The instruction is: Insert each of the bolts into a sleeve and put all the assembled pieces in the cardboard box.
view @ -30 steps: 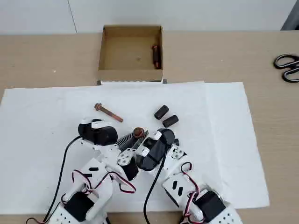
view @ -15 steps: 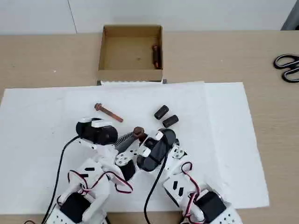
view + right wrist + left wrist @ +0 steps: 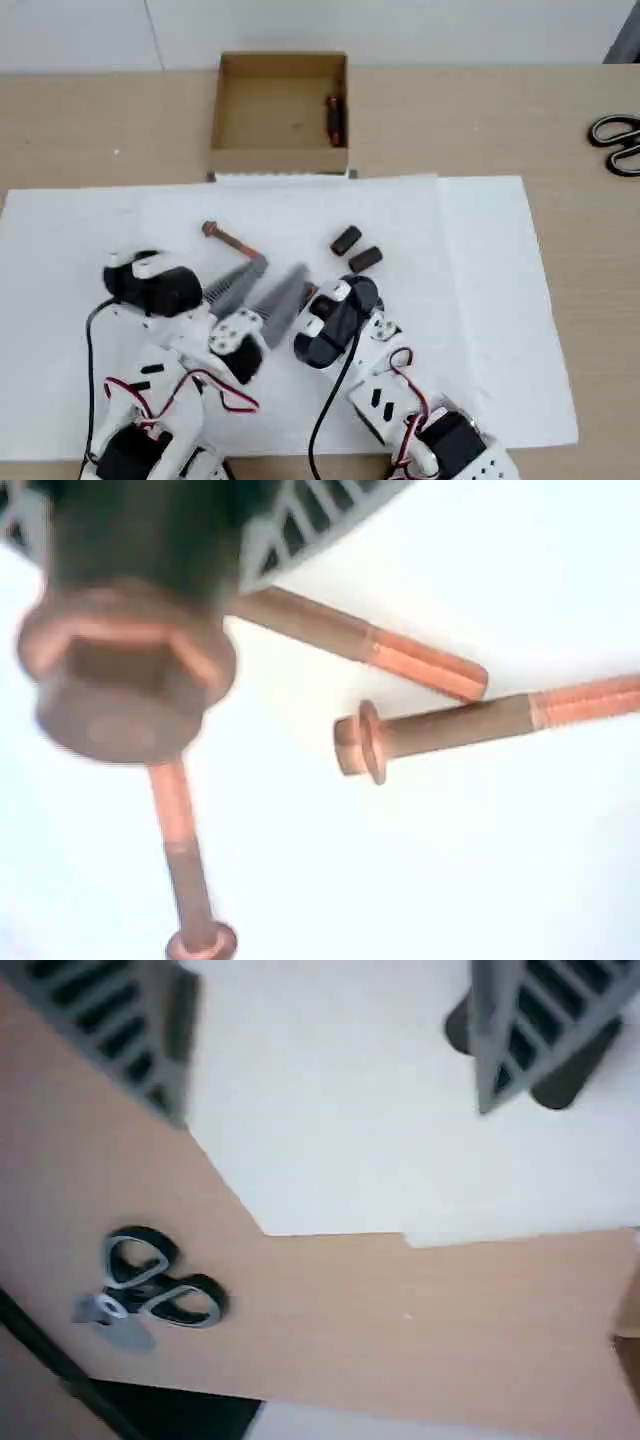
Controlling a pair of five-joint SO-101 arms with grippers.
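In the right wrist view my right gripper (image 3: 140, 550) is shut on a black sleeve (image 3: 135, 540) with a copper bolt in it; the bolt's hex head (image 3: 125, 670) sticks out. Three loose bolts (image 3: 360, 645) (image 3: 470, 725) (image 3: 185, 880) lie on the paper below. In the high view my left gripper (image 3: 280, 267) stands open just left of the right gripper (image 3: 312, 296); its grey fingers (image 3: 110, 1030) are spread wide. Three loose bolts (image 3: 225, 238) and two black sleeves (image 3: 346, 240) (image 3: 364, 259) lie on the paper. The cardboard box (image 3: 280, 160) holds one assembled piece (image 3: 334, 118).
White paper (image 3: 480, 300) covers the near part of the wooden table. Scissors (image 3: 615, 140) lie at the far right, and they also appear in the left wrist view (image 3: 150, 1290). The box stands just beyond the paper's far edge.
My left gripper, which was shut on the bolt head at the right gripper's sleeve, has opened, and its arm has swung back to the left. The right arm has stayed put.
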